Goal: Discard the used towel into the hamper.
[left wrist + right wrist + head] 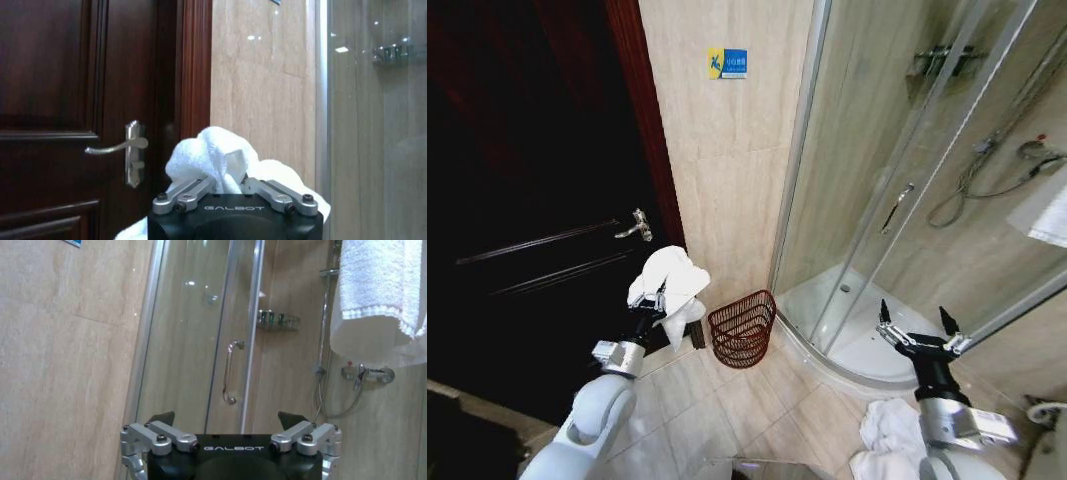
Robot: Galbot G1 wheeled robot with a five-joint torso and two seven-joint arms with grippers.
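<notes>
Your left tool (649,305) is clamped on the white towel (670,282), held bunched just left of and above the wire hamper (742,328) on the floor. It looks soft, light and floppy; grip the thick folds. Your right tool (917,330) hangs open by the shower.

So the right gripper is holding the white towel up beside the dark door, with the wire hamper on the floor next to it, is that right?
Not quite: the left gripper holds the white towel, as the head view shows. The right gripper is open and empty by the shower. The rest stands: the towel is up beside the dark door, with the wire hamper on the floor next to it.
</notes>
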